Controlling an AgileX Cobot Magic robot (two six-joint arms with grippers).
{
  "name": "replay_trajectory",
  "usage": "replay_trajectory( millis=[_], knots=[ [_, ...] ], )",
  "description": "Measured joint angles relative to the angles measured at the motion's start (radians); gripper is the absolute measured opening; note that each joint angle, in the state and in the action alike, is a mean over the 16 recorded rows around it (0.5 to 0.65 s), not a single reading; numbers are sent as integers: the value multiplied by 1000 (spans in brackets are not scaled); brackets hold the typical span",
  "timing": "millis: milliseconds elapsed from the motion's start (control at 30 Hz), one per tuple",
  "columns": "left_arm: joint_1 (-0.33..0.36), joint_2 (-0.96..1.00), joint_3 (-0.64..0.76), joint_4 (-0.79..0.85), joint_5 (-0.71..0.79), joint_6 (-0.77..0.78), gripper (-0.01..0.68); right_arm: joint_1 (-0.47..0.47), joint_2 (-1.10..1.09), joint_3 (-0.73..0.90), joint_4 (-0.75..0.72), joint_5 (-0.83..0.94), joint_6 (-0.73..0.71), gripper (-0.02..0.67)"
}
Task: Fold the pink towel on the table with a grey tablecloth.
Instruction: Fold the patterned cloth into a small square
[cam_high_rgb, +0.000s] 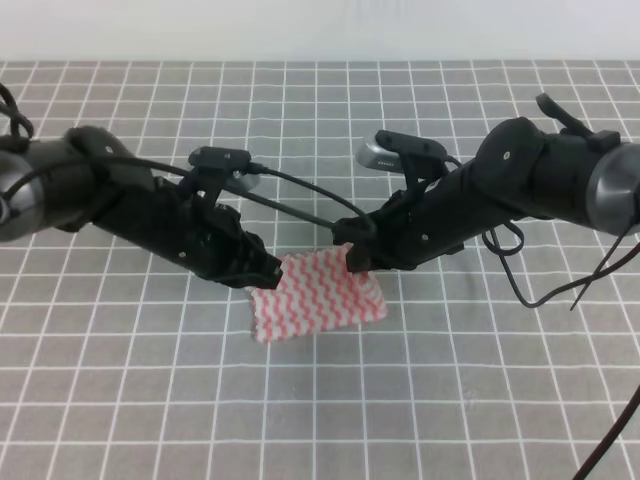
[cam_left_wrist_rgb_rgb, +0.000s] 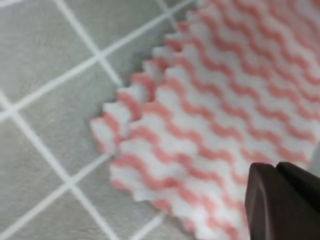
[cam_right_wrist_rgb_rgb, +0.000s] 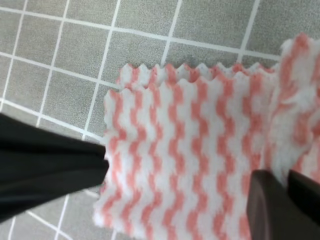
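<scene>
The pink towel (cam_high_rgb: 318, 298) lies on the table with a grey tablecloth (cam_high_rgb: 320, 420) at the middle of the exterior view, doubled over with two jagged edges stacked. My left gripper (cam_high_rgb: 272, 270) is down at its upper left corner and appears shut on it. The right gripper (cam_high_rgb: 352, 258) is shut on the upper right corner, which is lifted a little. In the left wrist view the towel (cam_left_wrist_rgb_rgb: 215, 110) fills the right side, with dark fingertips (cam_left_wrist_rgb_rgb: 285, 205) low over it. The right wrist view shows the towel (cam_right_wrist_rgb_rgb: 190, 150) in two layers, curling up beside the fingertips (cam_right_wrist_rgb_rgb: 272, 210).
Black cables (cam_high_rgb: 300, 205) run across from the left arm, and more (cam_high_rgb: 520, 285) hang under the right arm. The left arm's dark body (cam_right_wrist_rgb_rgb: 45, 167) crosses the left of the right wrist view. Grey gridded cloth surrounds the towel on all sides.
</scene>
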Motion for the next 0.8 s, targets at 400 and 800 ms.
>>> replay_trajectory(
  millis=[400, 800],
  knots=[
    [0, 60, 16, 2, -45, 0, 0, 0, 2, 0, 3, 7, -4, -14],
    [0, 81, 16, 2, -69, 4, 0, 8, 3, 0, 94, 4, -50, -14]
  ],
)
